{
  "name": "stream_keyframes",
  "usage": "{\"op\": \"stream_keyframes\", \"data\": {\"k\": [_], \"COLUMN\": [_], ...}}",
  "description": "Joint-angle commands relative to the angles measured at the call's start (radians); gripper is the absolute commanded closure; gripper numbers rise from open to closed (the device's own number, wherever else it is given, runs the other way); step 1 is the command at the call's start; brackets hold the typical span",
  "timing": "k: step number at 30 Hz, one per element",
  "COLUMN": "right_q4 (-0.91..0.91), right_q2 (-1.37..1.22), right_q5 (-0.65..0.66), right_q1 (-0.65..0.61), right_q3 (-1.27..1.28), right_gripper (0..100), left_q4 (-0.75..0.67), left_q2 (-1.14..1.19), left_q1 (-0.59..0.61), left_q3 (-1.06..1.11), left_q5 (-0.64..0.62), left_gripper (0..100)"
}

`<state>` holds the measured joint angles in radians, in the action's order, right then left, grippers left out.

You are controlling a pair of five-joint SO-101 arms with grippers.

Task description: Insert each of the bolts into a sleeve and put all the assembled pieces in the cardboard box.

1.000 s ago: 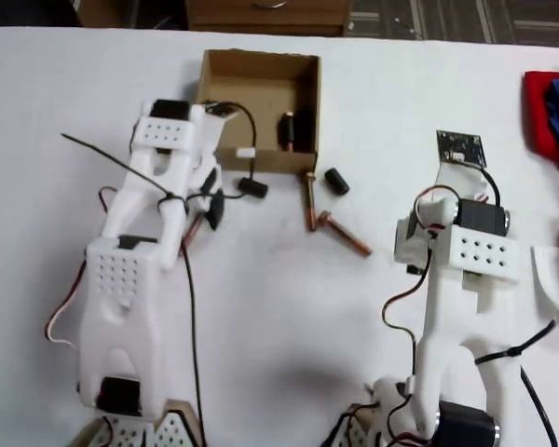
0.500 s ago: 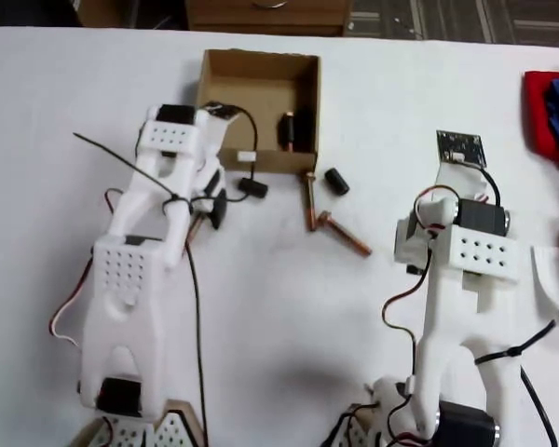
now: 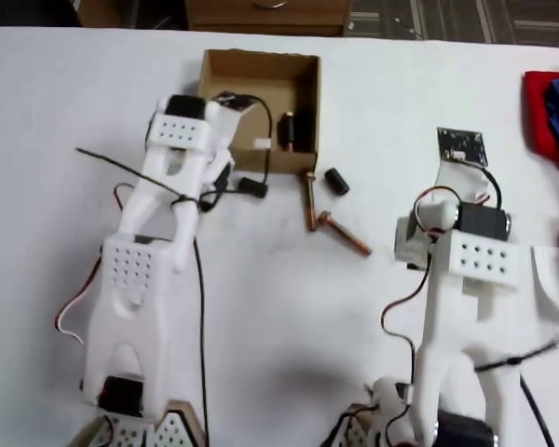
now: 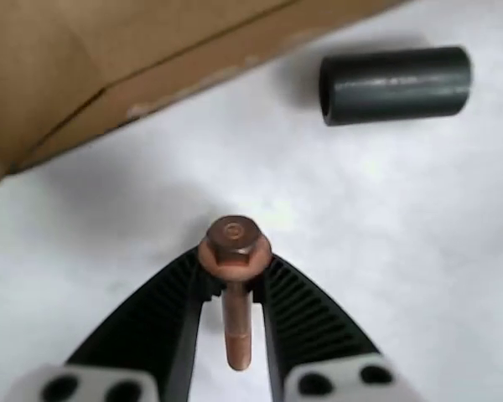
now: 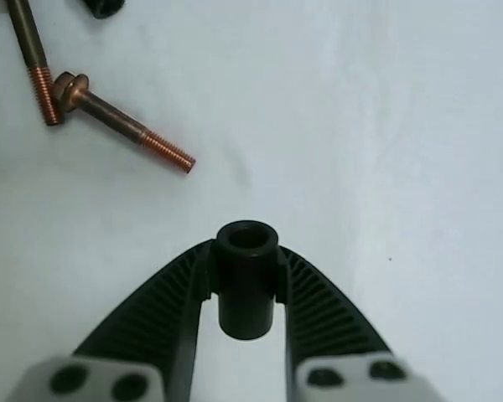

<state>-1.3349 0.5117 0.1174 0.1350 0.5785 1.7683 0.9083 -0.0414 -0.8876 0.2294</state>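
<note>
white table (image 3: 289, 307): cardboard box (image 3: 252, 93) upper centre, black sleeve (image 3: 252, 187) just below it, second sleeve (image 3: 336, 181) beside, two copper bolts (image 3: 309, 200) touching at centre, red cloth (image 3: 545, 102) right edge.

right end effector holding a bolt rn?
No, the right end effector is shut on a black sleeve; the nearest bolt lies loose beyond it.

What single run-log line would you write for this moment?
left end effector: shut on copper bolt | right end effector: shut on black sleeve | cardboard box: one piece inside | table: two bolts, two sleeves loose
</note>
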Motion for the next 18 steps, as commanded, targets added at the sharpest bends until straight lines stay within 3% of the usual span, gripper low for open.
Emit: {"op": "stream_keyframes", "data": {"k": [1,4,7,13,18], "right_q4": [0.074,0.206,0.355,0.581,0.872], "right_q2": [0.139,0.271,0.403,0.503,0.503], "right_q5": [0.002,-0.003,-0.005,-0.006,-0.006], "right_q1": [-0.058,-0.159,-0.245,-0.364,-0.473], "right_q3": [0.080,0.244,0.376,0.482,0.551], "right_gripper": [97.5,97.5,97.5,97.6,97.6], "left_q4": [0.023,0.006,-0.110,-0.577,-0.921], "left_q2": [-0.218,-0.413,-0.641,-1.227,-1.628], "left_q1": [0.008,-0.008,-0.002,0.009,0.012], "left_q3": [0.039,0.206,0.415,1.066,1.465], "left_q5": [-0.008,-0.005,-0.005,-0.034,-0.232], "left_gripper": [97,97,97,97,97]}}
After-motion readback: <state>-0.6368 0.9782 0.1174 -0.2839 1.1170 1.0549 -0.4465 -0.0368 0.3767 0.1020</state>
